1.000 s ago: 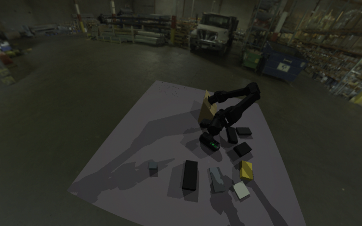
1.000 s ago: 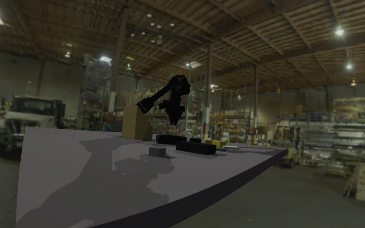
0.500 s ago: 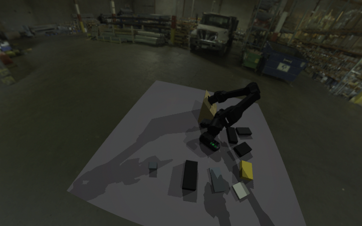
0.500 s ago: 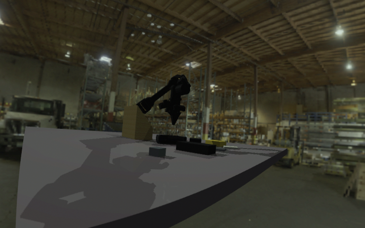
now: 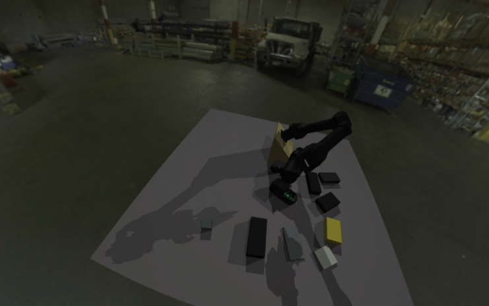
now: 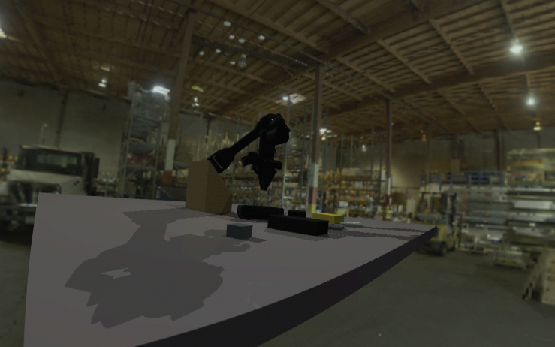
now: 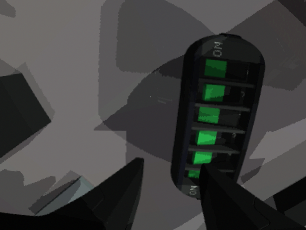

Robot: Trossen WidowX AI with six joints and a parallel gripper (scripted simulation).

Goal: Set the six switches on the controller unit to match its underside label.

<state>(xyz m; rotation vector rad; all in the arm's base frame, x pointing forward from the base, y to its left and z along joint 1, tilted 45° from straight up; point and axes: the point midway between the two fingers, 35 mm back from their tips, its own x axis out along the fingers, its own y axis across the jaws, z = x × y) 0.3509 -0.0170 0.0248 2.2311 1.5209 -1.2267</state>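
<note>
The bench (image 5: 170, 212) carries the controller (image 7: 220, 118), flat on its base near my arm's foot, switches up. My claw (image 7: 169, 195) hangs above its near end, partly open, holding nothing.

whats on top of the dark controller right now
Six rocker switches sit in a row on the controller, each showing a green end. The open gripper hangs above, touching nothing; one finger covers the nearest switch's edge. The underside label is hidden.
</note>
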